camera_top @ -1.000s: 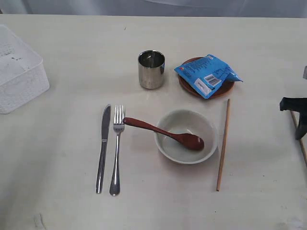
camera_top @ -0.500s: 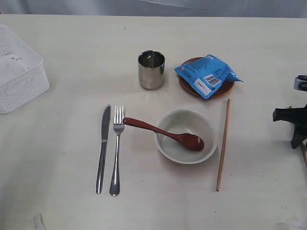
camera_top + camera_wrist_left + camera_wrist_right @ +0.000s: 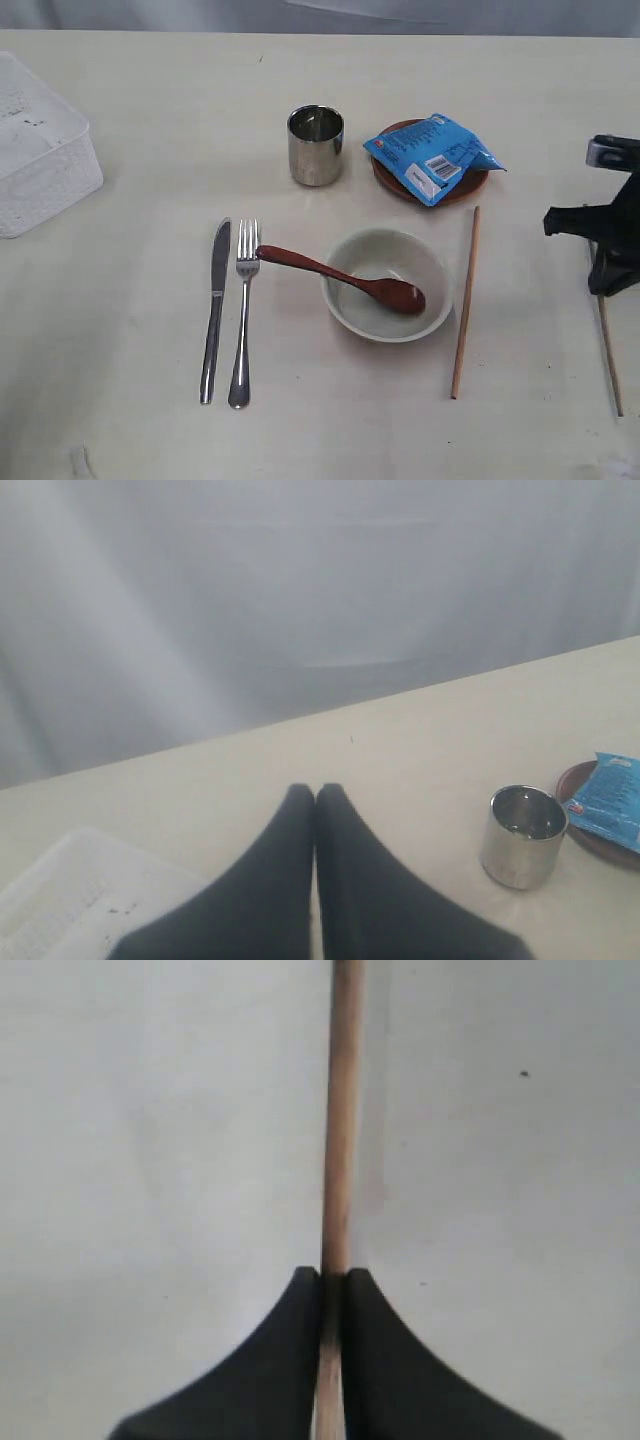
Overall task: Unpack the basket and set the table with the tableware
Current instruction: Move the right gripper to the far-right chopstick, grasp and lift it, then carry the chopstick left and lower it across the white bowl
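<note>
Chopstick in right gripper, possibly off table

The right pincer has come in from the edge of the exterior view toward the bowl, though it is still well apart from it. Its jaws, wide a second ago, now clamp a chopstick. That chopstick, before only a sliver at the edge, has shifted nearer the bowl and shows most of its length, its far end angled slightly away from the bowl
</note>
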Controlling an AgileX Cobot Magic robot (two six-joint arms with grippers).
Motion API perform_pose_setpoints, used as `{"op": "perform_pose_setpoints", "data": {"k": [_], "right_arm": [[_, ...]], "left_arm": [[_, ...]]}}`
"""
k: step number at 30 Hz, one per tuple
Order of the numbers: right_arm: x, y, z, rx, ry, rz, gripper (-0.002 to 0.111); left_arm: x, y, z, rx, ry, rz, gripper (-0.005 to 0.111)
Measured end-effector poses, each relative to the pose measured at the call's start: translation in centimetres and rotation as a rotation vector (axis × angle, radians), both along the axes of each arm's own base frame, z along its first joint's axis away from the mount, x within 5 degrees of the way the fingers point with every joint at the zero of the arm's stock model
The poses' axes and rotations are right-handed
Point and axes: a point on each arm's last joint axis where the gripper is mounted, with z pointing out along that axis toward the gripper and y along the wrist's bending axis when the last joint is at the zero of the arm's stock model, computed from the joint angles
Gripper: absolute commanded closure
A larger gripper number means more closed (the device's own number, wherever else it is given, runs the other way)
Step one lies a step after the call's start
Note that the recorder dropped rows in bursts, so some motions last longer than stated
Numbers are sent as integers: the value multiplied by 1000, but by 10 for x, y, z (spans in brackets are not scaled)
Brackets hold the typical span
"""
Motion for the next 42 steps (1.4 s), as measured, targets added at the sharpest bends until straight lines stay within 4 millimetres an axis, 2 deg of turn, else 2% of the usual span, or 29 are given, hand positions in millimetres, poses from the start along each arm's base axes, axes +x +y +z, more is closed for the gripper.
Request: {"op": "perform_pose_setpoints", "data": {"k": [3,8,14,21,24,26,31,34,42], "right_arm": [[-2,7,14,74,-43,-8,109],[-4,14,27,151,-83,27,109],[-3,43,51,218,-213,254,109],[-8,90,88,202,-400,681,109],[-17,112,103,185,-485,935,109],[-25,125,110,158,-523,1164,109],[-45,156,112,67,-561,1787,109],[-54,170,112,-10,-576,2096,109],[-63,190,114,-277,-576,2484,109]], "left_arm": [[0,0,0,0,0,0,106],[0,0,-1,1,8,2,106],[0,0,-1,1,8,2,106],[0,0,-1,4,15,5,106],[0,1,-2,5,17,5,106],[0,1,-2,5,17,5,106],[0,1,-2,7,16,5,106],[0,1,-2,11,16,6,106],[0,1,-2,13,18,6,106]]}}
